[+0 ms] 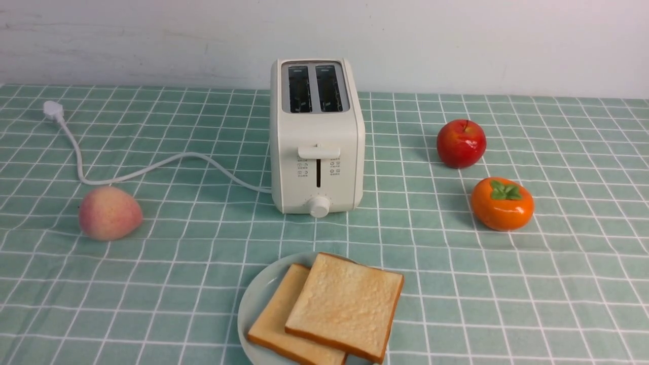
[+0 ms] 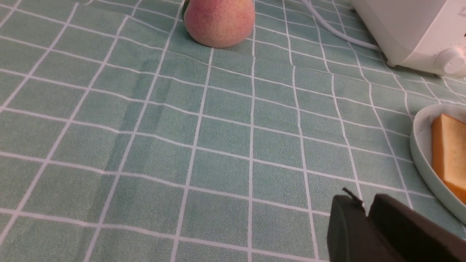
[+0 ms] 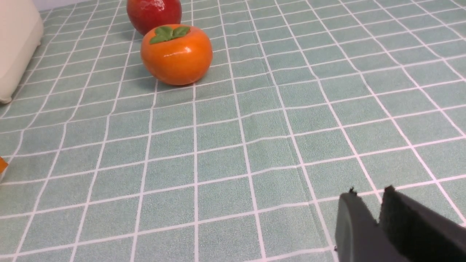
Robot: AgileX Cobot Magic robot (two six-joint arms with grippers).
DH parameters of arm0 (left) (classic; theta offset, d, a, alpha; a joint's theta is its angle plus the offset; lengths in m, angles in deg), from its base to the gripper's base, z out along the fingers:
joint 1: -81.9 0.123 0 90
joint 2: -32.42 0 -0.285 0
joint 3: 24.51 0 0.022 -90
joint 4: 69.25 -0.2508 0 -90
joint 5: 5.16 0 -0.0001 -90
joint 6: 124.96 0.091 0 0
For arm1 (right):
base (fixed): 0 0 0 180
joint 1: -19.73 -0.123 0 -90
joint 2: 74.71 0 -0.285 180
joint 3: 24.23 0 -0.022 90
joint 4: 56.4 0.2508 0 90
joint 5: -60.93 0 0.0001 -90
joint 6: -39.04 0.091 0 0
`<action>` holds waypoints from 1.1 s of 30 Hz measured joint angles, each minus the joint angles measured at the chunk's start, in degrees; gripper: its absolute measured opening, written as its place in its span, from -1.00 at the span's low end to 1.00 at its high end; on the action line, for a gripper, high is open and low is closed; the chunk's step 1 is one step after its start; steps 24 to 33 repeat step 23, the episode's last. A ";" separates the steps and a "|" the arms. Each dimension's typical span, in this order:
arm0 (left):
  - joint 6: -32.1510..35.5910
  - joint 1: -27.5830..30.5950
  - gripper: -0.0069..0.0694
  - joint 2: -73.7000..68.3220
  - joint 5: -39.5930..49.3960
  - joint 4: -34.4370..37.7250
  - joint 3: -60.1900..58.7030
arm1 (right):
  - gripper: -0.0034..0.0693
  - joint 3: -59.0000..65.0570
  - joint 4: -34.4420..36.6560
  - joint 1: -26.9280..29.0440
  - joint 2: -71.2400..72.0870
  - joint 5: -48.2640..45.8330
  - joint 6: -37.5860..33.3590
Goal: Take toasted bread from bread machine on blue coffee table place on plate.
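Note:
Two slices of toasted bread (image 1: 345,306) lie overlapping on the pale blue-green plate (image 1: 256,299) at the front middle of the blue coffee table (image 1: 203,284). The cream-white bread machine (image 1: 317,137) stands behind the plate, both slots empty. Neither arm shows in the front view. In the left wrist view my left gripper (image 2: 366,205) is nearly shut and empty above the cloth, beside the plate (image 2: 422,145) and a toast edge (image 2: 449,153). In the right wrist view my right gripper (image 3: 369,198) is slightly open and empty above bare cloth.
A pink peach (image 1: 109,213) lies left of the bread machine, with the white cord (image 1: 152,170) and plug behind it. A red apple (image 1: 461,143) and an orange persimmon (image 1: 502,204) sit to the right. A white wall runs along the table's far edge.

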 joint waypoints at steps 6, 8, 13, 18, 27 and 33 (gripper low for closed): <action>0.00 0.00 -0.61 0.00 0.00 0.00 0.00 | -0.56 0.00 0.00 0.00 0.00 0.00 0.00; 0.00 0.00 -0.61 0.00 0.00 0.00 0.00 | -0.56 0.00 0.00 0.00 0.00 0.00 0.00; 0.00 0.00 -0.61 0.00 0.00 0.00 0.00 | -0.55 0.00 0.00 0.00 0.00 0.00 0.00; 0.00 0.00 -0.61 0.00 0.00 0.00 0.00 | -0.53 0.00 0.01 0.00 0.00 0.00 0.00; 0.00 0.00 -0.60 0.00 0.00 0.00 0.00 | -0.53 0.00 0.01 0.00 0.00 0.00 0.00; 0.00 0.00 -0.60 0.00 0.00 0.00 0.00 | -0.53 0.00 0.01 0.00 0.00 0.00 0.00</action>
